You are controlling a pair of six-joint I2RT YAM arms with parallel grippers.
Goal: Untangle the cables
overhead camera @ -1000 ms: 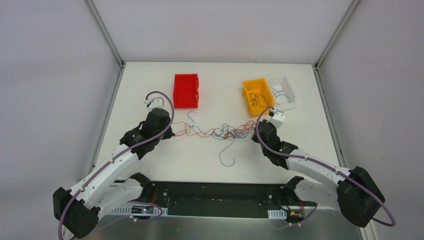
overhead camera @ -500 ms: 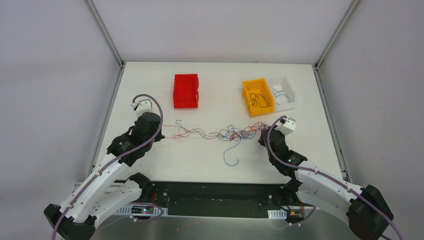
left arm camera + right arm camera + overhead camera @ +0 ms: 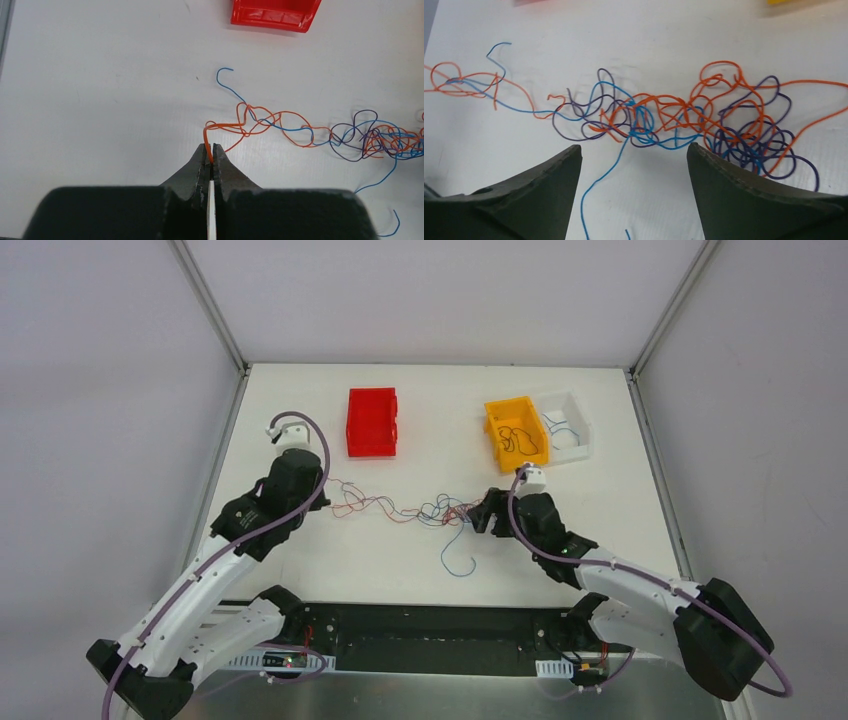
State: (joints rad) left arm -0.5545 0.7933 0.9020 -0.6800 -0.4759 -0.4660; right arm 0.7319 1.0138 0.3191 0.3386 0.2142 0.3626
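Observation:
The cables (image 3: 445, 510) lie as a thin orange, blue and purple tangle across the middle of the table. My left gripper (image 3: 323, 485) is at their left end; in the left wrist view it (image 3: 210, 150) is shut on an orange cable (image 3: 220, 126) that runs right toward the knot (image 3: 372, 140). My right gripper (image 3: 484, 514) stands open at the tangle's right end. In the right wrist view it (image 3: 634, 147) has its jaws wide apart just short of the knot (image 3: 674, 117), holding nothing. A loose blue strand (image 3: 599, 185) trails between its fingers.
A red bin (image 3: 372, 421) stands at the back left of centre. A yellow bin (image 3: 515, 435) holding dark strands and a clear bin (image 3: 568, 425) holding blue strands stand at the back right. A blue strand (image 3: 455, 558) curls toward the near edge.
The right gripper has opened, let go of the cables and moved left up to the knot. The left gripper shifted slightly back, still shut on the orange cable. The stretched strands have slackened.

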